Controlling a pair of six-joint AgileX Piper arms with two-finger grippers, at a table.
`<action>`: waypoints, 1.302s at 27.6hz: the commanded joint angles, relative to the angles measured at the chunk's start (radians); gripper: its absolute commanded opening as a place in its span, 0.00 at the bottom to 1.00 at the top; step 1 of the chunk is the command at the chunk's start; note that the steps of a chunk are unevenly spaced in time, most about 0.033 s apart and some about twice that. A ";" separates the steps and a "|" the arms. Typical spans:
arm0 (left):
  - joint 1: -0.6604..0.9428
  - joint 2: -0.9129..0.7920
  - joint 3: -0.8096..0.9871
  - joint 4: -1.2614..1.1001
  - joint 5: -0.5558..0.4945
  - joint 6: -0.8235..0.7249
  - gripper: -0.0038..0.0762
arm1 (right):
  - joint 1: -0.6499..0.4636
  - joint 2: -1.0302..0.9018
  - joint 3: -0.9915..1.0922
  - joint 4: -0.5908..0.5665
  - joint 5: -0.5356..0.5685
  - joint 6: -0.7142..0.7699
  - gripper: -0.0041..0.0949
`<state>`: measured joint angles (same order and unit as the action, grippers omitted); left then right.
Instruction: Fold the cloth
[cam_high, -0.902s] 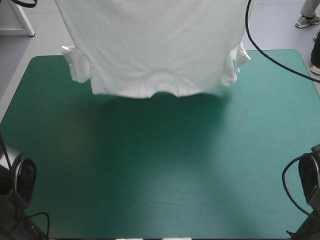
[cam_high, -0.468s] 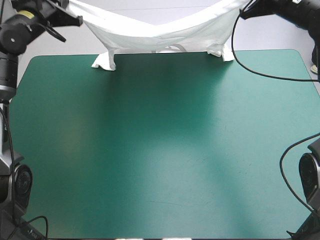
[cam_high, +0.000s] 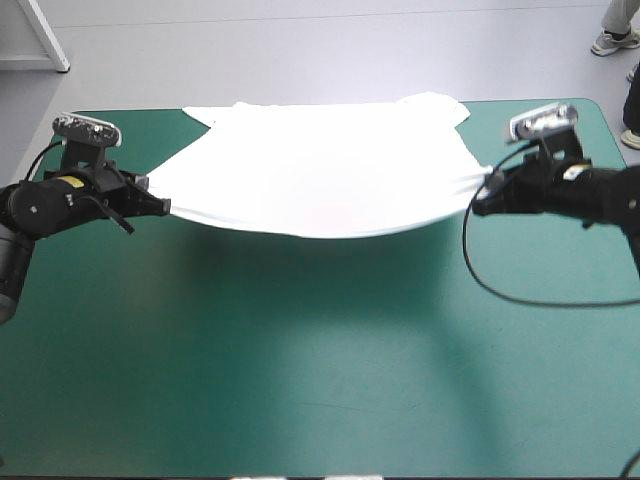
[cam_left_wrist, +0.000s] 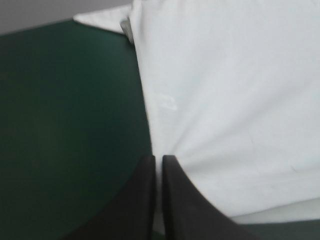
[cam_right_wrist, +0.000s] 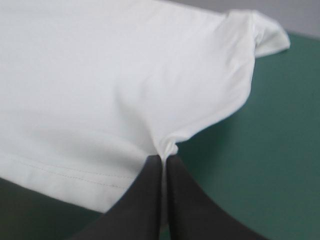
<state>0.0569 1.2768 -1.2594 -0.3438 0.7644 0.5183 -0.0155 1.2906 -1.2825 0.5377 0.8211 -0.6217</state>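
The white T-shirt is stretched out over the far half of the teal-green table, its sleeves and collar end lying near the far edge, its near hem sagging in mid-air. My left gripper is shut on the T-shirt at the hem's left corner; in the left wrist view the gripper pinches the T-shirt between its black fingers. At the hem's right corner my right gripper does likewise, and the right wrist view shows that gripper nipping a pucker of the T-shirt.
The teal-green table lies bare in its near half, under and in front of the hanging hem. A sleeve rests close to the table's far edge.
Earlier the T-shirt hung high from both grippers above the far edge. Both arms have come down and toward the near side, laying the sleeve end on the table and drawing the shirt out.
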 joint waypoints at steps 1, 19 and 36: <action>0.027 -0.094 0.046 -0.011 0.023 -0.014 0.07 | -0.006 -0.184 0.253 0.022 -0.113 -0.002 0.04; 0.029 -0.309 0.600 -0.022 0.196 -0.091 0.07 | -0.006 -0.473 0.685 -0.183 0.072 0.266 0.04; 0.027 -0.482 0.673 0.073 0.268 -0.187 0.07 | -0.003 -0.557 0.764 -0.205 0.174 0.301 0.04</action>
<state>0.0863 0.7850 -0.5615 -0.2548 1.0660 0.3423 -0.0155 0.7180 -0.4959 0.3197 1.0356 -0.3144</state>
